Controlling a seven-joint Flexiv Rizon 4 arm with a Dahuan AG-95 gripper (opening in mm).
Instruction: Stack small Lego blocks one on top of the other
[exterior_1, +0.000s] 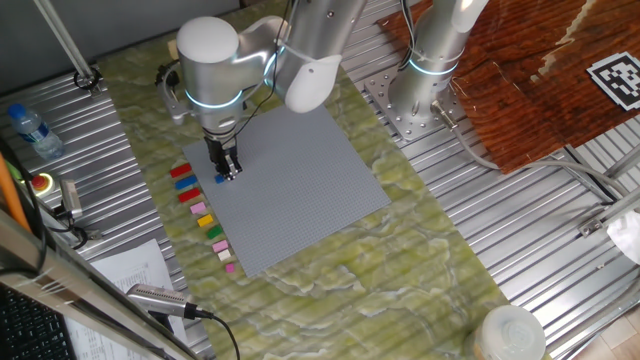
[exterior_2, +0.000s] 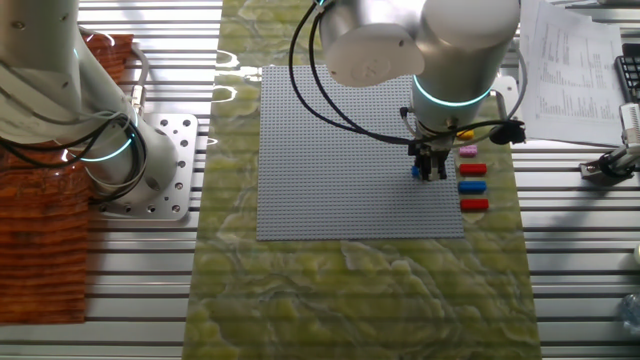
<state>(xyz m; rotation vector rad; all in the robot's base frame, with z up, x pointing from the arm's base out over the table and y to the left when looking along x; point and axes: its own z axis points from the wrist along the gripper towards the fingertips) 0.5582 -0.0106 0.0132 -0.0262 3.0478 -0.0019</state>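
Hovering low over the left edge of the grey studded baseplate (exterior_1: 300, 190), gripper (exterior_1: 229, 170) pointing straight down, fingers drawn close about a small blue Lego block (exterior_1: 221, 179) seen at the fingertips in both fixed views; whether block is truly pinched or merely touched, and whether seated on the plate, too small to tell. Remaining small Lego blocks laid in a single file on the green marbled mat (exterior_1: 400, 260), just beside the plate edge and near the gripper: red block (exterior_1: 180, 171) nearest the arm base, then blue block (exterior_1: 183, 184), a second red block (exterior_1: 188, 196), then pink, yellow (exterior_1: 198, 208), green (exterior_1: 214, 232) and more pink (exterior_1: 230, 267) pieces trailing away. Row running parallel to the plate edge; each brick's long axis lying across the row, pointing toward the plate. Likely next pick, judged from layout: the nearest red or blue brick, lying sideways off the plate from the fingertips, a short lateral reach with no wrist turn apparently needed. Second arm (exterior_1: 435, 50) bolted well apart on the ribbed metal table (exterior_1: 520, 230), taking no part. Writing: square black-and-white fiducial tag (exterior_1: 617, 80) on the wood-grain board; printed sheets (exterior_2: 575, 70) at the table edge, text illegible; no brand readable on arm or bricks.
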